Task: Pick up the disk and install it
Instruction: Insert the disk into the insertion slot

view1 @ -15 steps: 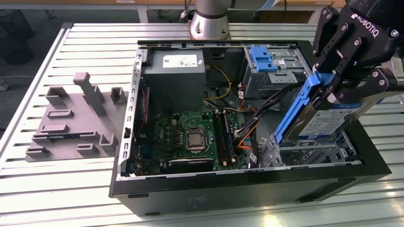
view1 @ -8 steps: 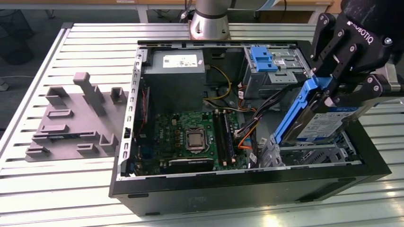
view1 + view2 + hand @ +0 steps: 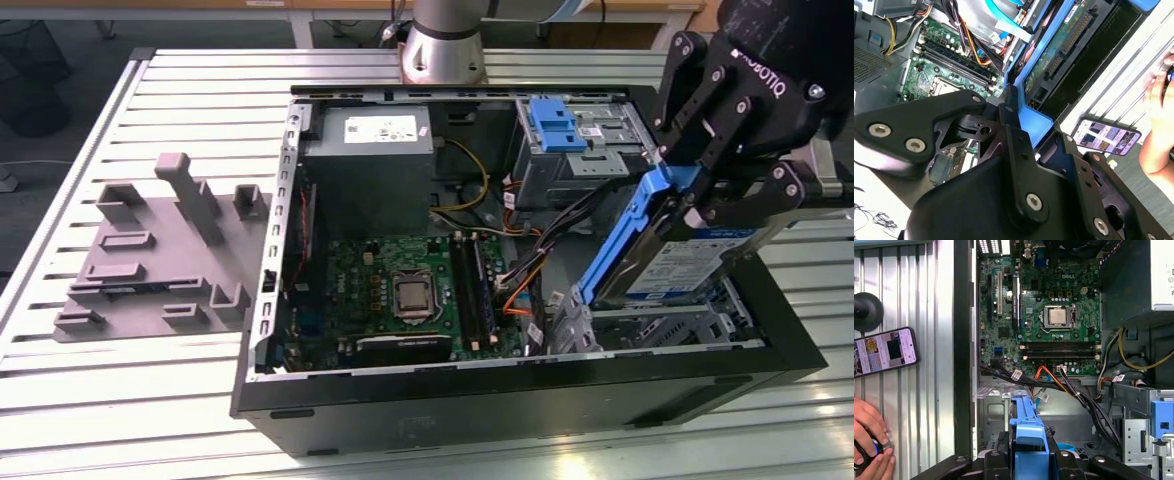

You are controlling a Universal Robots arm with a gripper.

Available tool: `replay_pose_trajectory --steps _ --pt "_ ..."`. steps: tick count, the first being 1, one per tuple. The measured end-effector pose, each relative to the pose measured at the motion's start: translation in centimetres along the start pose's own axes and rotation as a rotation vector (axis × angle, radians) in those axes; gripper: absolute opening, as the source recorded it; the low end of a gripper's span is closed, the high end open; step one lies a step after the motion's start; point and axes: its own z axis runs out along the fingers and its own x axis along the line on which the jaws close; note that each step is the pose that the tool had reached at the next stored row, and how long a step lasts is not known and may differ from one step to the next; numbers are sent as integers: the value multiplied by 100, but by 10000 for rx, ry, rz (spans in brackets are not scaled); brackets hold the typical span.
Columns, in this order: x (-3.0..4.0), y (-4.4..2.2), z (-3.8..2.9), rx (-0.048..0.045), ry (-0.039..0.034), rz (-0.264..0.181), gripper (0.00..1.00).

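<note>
Silver disk (image 3: pixel 681 262) with blue rail frame and white-blue label, tilted steeply on edge, lower end inside the case's drive bay.

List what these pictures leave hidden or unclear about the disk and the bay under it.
- The disk's lower end, exterior view: hidden behind the case wall and the drive cage.
- Disk label, exterior view: print too small to tell.
- The bay floor, first wrist view: blocked by the blue rail frame and gripper.
- The person's hand, first wrist view: cut off by the edge.
</note>
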Motion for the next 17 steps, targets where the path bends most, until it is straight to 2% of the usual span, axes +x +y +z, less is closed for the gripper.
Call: replay_pose_trajectory --steps 4,5,6,10,13,17 --pt "0 0 10 1 -3 0 37" --pt "0 -1 23 0 -2 -1 37" --pt "0 -1 42 0 -1 -1 44" --pt "0 -3 107 -1 2 0 44" --pt "0 -3 113 0 2 0 44" --pt "-1 -4 180 0 2 0 44"
